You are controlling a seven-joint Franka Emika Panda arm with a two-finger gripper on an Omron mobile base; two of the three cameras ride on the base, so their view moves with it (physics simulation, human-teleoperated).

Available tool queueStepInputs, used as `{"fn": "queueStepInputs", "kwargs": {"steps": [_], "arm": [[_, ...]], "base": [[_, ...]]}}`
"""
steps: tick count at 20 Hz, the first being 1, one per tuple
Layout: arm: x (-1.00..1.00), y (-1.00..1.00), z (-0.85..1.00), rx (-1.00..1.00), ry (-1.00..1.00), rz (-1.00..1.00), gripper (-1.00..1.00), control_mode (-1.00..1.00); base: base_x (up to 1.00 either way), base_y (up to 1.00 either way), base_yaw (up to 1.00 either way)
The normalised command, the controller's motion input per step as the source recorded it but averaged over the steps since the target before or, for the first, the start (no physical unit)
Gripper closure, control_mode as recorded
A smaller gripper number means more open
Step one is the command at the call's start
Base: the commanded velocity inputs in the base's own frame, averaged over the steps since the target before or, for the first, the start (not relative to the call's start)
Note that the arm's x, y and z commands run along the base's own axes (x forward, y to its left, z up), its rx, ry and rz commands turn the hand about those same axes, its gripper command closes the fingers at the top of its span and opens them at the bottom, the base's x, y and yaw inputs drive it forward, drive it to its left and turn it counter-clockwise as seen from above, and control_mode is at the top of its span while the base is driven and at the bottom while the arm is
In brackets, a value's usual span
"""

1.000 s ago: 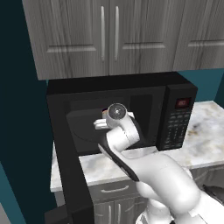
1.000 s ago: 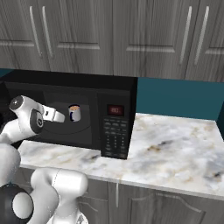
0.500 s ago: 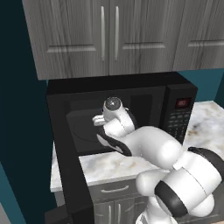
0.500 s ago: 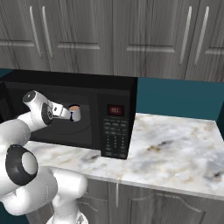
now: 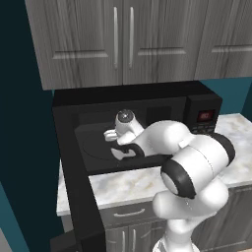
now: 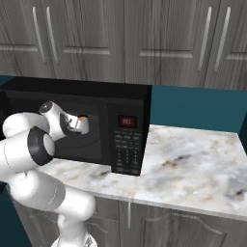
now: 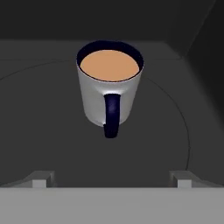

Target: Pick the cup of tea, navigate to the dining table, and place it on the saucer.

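Note:
The cup of tea [image 7: 109, 87] is a small grey mug with a dark rim and light-brown liquid. It stands upright on the turntable inside the open microwave [image 5: 142, 101], its dark handle turned toward the hand. My gripper [image 7: 112, 179] is open just short of the cup, one fingertip [image 7: 41, 178] low on each side and nothing between them. From the right base view the gripper [image 6: 77, 124] reaches into the oven cavity, and the cup [image 6: 83, 118] peeks out right behind it. The dining table and the saucer are out of view.
The microwave door [image 5: 74, 192] hangs open on the left, close to the arm's elbow. The oven's walls and ceiling hem the hand in. A marbled wall counter [image 6: 193, 164] runs to the right, with grey cabinets [image 6: 144, 38] overhead.
The hand has pushed deeper into the microwave toward the cup, and the elbow has swung up and to the right. The jaws have stayed wide apart.

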Motion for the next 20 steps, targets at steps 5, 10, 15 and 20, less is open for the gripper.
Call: {"fn": "queueStepInputs", "kwargs": {"steps": [5, 10, 15, 20], "arm": [[0.53, 0.0, 0.0, 0.0, 0.02, 0.0, -1.0, -1.0], [0.29, 0.01, -0.11, 0.0, 0.04, 0.0, -1.0, -1.0], [0.36, 0.01, -0.07, 0.0, 0.02, 0.0, -1.0, -1.0], [0.33, 0.0, 0.0, 0.0, 0.0, 0.0, -1.0, -1.0]], "base": [[0.0, 0.0, 0.0], [0.0, 0.0, 0.0], [0.0, 0.0, 0.0], [0.0, 0.0, 0.0]]}}
